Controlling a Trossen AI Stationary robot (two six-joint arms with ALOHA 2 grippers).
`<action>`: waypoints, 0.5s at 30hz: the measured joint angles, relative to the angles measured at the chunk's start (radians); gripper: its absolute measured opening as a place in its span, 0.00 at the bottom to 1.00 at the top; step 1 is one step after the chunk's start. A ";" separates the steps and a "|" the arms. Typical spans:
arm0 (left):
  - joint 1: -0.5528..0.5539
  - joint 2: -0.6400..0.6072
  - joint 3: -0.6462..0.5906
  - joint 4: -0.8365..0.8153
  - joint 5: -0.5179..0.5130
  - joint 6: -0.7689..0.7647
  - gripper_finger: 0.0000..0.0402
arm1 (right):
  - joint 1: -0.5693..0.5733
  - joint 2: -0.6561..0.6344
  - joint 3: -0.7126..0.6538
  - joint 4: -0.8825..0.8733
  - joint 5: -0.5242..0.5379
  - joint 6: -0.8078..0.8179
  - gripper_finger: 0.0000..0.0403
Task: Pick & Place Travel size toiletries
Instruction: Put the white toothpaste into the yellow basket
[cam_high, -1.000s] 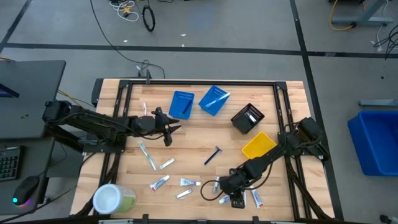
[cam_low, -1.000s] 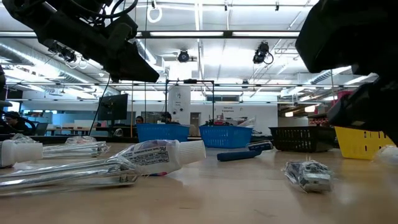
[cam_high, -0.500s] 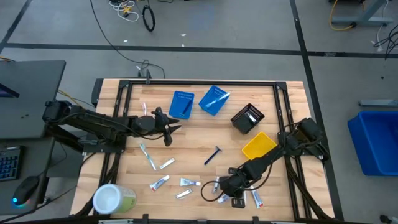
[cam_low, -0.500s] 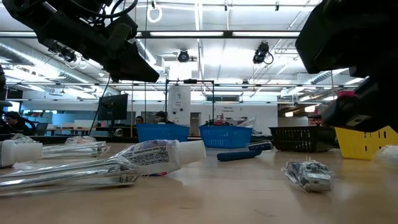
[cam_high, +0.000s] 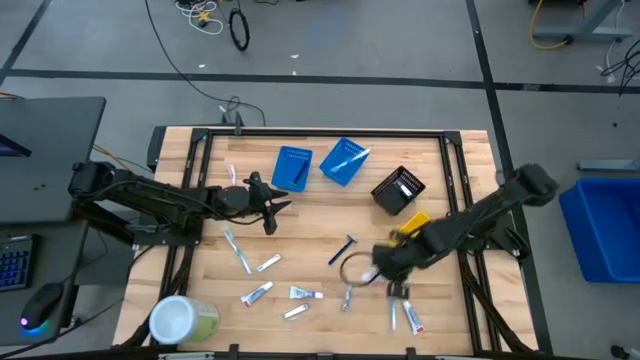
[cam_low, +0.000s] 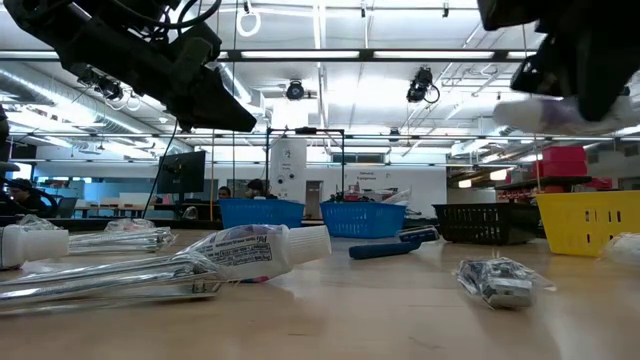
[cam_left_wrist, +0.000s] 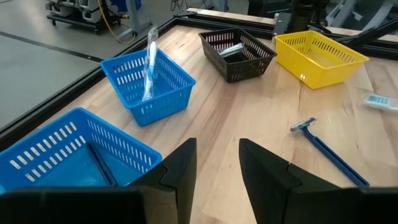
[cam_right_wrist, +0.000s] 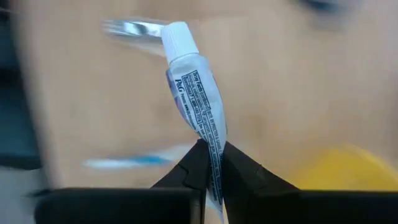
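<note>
My right gripper (cam_right_wrist: 211, 151) is shut on a small white toothpaste tube (cam_right_wrist: 194, 81) with a white cap, held above the table in front of the yellow bin (cam_high: 412, 232); the low view shows the tube (cam_low: 540, 113) high up. My left gripper (cam_left_wrist: 215, 163) hovers open near the two blue bins (cam_high: 292, 168). Lying flat on the wood are a blue razor (cam_high: 343, 249), more tubes (cam_high: 257, 294), and toothbrushes (cam_high: 236, 250). My right gripper pinches the tube between its two fingers at the flat crimped end (cam_right_wrist: 210, 138), opposite the cap. The tube sticks out beyond the fingertips, cap end (cam_right_wrist: 176, 35) farthest away, lifted clear of the table.
A black bin (cam_high: 398, 190) with an item inside stands beside the yellow one; a second blue bin (cam_high: 344, 160) holds a toothbrush. A round white-and-green container (cam_high: 182, 320) lies at the near left corner. Small items (cam_high: 412, 320) lie at the near right.
My right gripper has shut on the tube near the table's near edge, then risen and moved toward the far edge and the yellow bin. The tube is lifted clear of the table.
</note>
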 joint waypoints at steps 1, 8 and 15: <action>0.000 0.000 0.000 0.000 0.000 0.000 0.32 | -0.007 -0.033 0.000 -0.071 0.044 0.015 0.09; 0.000 0.000 0.000 0.000 0.000 0.000 0.32 | -0.066 -0.138 -0.024 -0.499 0.168 0.224 0.09; 0.000 0.000 0.000 0.000 0.000 0.010 0.32 | -0.120 -0.141 -0.167 -0.449 0.139 0.398 0.10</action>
